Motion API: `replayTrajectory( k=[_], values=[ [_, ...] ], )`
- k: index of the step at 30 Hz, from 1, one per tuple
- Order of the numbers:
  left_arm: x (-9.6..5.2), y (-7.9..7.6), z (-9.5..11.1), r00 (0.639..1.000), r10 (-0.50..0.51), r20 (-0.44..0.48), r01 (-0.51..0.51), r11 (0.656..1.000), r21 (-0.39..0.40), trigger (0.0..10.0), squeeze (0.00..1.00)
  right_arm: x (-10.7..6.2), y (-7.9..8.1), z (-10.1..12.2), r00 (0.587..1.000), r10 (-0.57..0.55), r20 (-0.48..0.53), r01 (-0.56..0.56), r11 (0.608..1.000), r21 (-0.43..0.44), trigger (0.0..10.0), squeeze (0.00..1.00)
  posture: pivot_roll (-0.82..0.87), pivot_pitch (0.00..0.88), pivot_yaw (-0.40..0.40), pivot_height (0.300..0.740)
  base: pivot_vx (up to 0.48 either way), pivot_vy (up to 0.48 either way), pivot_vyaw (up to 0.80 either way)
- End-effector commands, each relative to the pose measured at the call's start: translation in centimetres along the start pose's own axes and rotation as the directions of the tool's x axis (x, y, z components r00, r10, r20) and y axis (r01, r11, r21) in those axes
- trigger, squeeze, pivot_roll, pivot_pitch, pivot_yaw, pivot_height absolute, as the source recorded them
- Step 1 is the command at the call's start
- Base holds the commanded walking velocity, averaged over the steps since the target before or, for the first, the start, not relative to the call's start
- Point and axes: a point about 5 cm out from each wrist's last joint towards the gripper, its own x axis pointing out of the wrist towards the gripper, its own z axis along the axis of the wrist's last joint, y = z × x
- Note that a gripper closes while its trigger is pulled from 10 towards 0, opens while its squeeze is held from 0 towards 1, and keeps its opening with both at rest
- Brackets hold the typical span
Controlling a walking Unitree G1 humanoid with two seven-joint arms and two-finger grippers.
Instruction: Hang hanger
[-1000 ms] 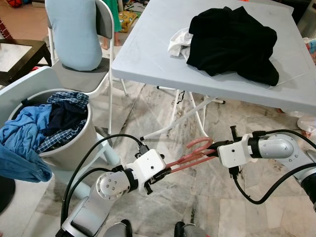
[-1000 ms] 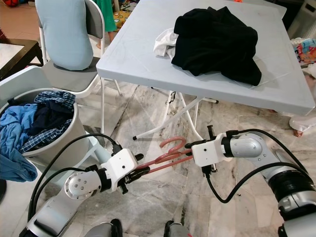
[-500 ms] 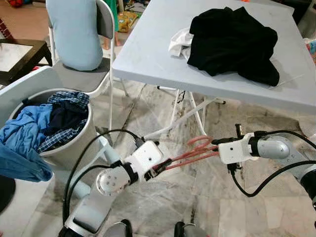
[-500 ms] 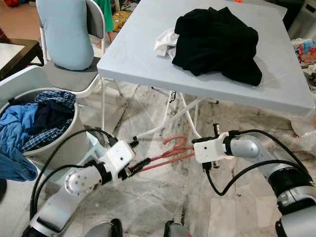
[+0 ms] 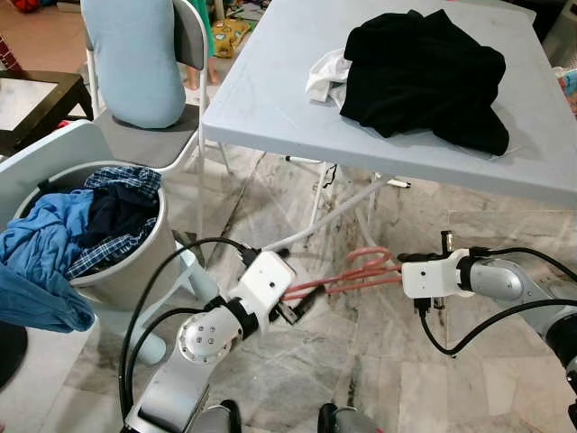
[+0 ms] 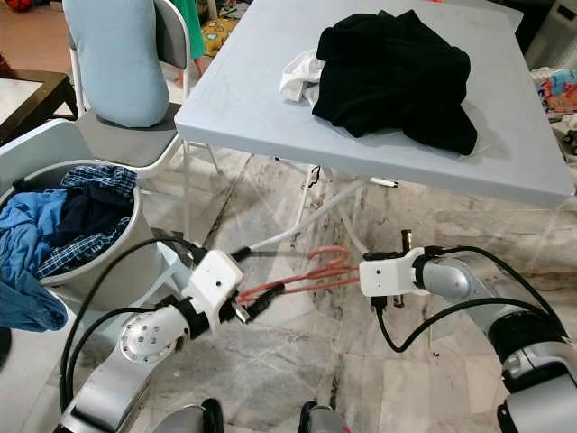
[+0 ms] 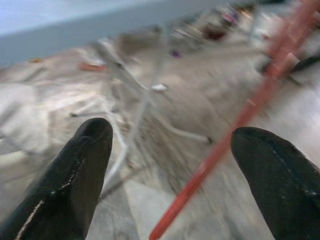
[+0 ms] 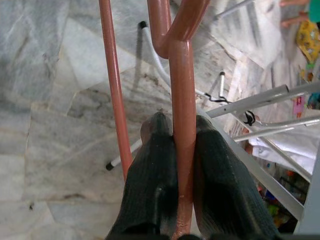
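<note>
Right wrist view: my right claw pinches a shoulder arm of the pink hanger, both fingers pressed against the bar to the side of the hook. In the left eye view the hanger is carried low over the marble floor, in front of the near edge of the bench, its hook toward the folding legs under the bench. My left claw is spread, and the hanger's lower bar runs between its fingers without either touching it that I can see.

Compared with a second ago, the left claw has let go of the bar it was closed on and drawn back slightly; the right arm has swung the hanger a little further out and now bears it alone.

To do this step well, I judge that I should back the left claw clear along the bar so it does not snag, keep the right grip firm on the shoulder arm so the hanger cannot swivel, then raise it hook-first toward whatever rail I choose; none is evident here. A black garment lies on the middle of the bench, and a laundry basket of clothes stands at the robot's left.
</note>
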Motion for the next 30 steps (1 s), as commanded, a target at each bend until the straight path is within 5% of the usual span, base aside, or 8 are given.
replayTrajectory(
  k=[1,6,8,16,30],
  values=[
    [-0.4,0.3,0.9,0.991,0.119,0.053,-0.118,0.993,-0.026,10.0,1.00,-0.3,0.3,-0.2,0.999,-0.046,0.018,0.044,0.995,0.087,0.0,0.00,0.00,0.194,-0.058,0.740,0.000,0.000,0.00],
    [-0.7,0.3,0.6,0.978,0.206,0.041,-0.204,0.977,-0.060,10.0,1.00,-0.7,2.0,-0.3,0.998,-0.051,0.039,0.044,0.985,0.170,0.0,0.00,-0.01,0.195,-0.055,0.740,0.000,0.000,0.00],
    [-0.6,0.0,0.5,0.981,0.188,0.035,-0.186,0.981,-0.055,10.0,0.00,-0.8,2.8,-0.5,0.998,-0.042,0.037,0.034,0.980,0.195,0.0,0.00,-0.01,0.197,-0.054,0.740,0.000,0.000,0.00],
    [-0.2,0.0,0.5,0.984,0.178,0.022,-0.176,0.981,-0.081,10.0,0.00,-0.9,3.2,-0.5,0.998,-0.044,0.035,0.035,0.972,0.233,0.0,0.00,-0.02,0.197,-0.047,0.740,0.000,0.000,0.00],
    [-0.2,-0.2,0.2,0.988,0.156,0.012,-0.155,0.986,-0.056,10.0,0.00,-1.1,3.3,-0.2,0.998,-0.048,0.029,0.039,0.970,0.240,0.0,0.00,-0.02,0.201,-0.049,0.740,0.000,0.373,0.00]
  ],
)
